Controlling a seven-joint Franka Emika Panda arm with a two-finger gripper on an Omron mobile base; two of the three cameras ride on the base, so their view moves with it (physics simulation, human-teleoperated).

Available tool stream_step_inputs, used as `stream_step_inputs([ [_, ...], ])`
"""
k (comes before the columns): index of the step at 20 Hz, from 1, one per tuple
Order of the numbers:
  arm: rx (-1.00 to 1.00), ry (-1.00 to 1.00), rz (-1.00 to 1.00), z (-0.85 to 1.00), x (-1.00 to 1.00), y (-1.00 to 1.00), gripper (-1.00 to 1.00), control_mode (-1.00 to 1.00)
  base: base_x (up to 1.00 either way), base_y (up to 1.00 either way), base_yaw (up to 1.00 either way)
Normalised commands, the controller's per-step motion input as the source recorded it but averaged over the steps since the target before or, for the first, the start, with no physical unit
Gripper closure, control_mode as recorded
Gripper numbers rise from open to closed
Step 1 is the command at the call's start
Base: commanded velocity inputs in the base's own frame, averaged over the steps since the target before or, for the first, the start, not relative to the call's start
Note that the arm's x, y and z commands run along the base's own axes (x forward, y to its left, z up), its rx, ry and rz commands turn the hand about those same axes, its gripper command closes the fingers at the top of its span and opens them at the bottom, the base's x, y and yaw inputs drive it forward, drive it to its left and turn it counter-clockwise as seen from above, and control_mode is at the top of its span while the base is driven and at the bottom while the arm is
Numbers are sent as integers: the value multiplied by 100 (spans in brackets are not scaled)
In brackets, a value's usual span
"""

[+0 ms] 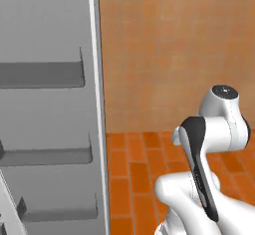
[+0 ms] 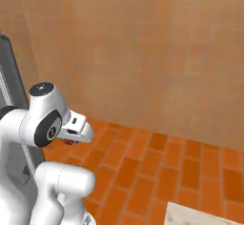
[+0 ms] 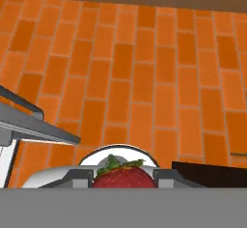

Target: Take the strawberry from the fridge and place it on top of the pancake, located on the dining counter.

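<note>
Orange brick floor (image 3: 144, 77) and a tan tiled wall (image 1: 174, 50) surround you, with the fridge (image 1: 50, 104) open at far left of the left base view, its door shelves (image 1: 42, 74) bare. Move rightward and you meet the arm, folded close to its own body. In the right base view the gripper (image 2: 76, 132) juts from the wrist with a dot of red tucked under it, and at the lower right edge a pale marbled corner shows, likely the dining counter worktop (image 2: 200, 215).

The strawberry (image 3: 124, 176) sits between the 2 fingers (image 3: 77, 176), which look clamped on its sides, so I judge the pick done and the carry in hand. To do it well, keep the grip steady, hold the hand level and swing slowly, since so small a berry could slip or roll out on a sharp turn. Bring the base round toward that marbled corner before you extend.

Only the hand view lets you check the berry's seat and its green leaves; the right base view alone shows where the worktop lies; the left base view alone shows the fridge interior.
</note>
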Motion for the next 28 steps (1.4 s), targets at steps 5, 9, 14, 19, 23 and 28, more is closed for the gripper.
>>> stream_step_inputs([
  [5, 0, 0, 0, 0, 0, 0, 100, 100, 56, -72, -54],
  [9, 0, 0, 0, 0, 0, 0, 100, 100, 94, -29, -25],
  [14, 0, 0, 0, 0, 0, 0, 100, 100, 99, 2, -6],
  [19, 0, 0, 0, 0, 0, 0, 100, 100, 100, 5, -7],
  [23, 0, 0, 0, 0, 0, 0, 100, 100, 100, 0, -22],
  [28, 0, 0, 0, 0, 0, 0, 100, 100, 98, -20, -52],
])
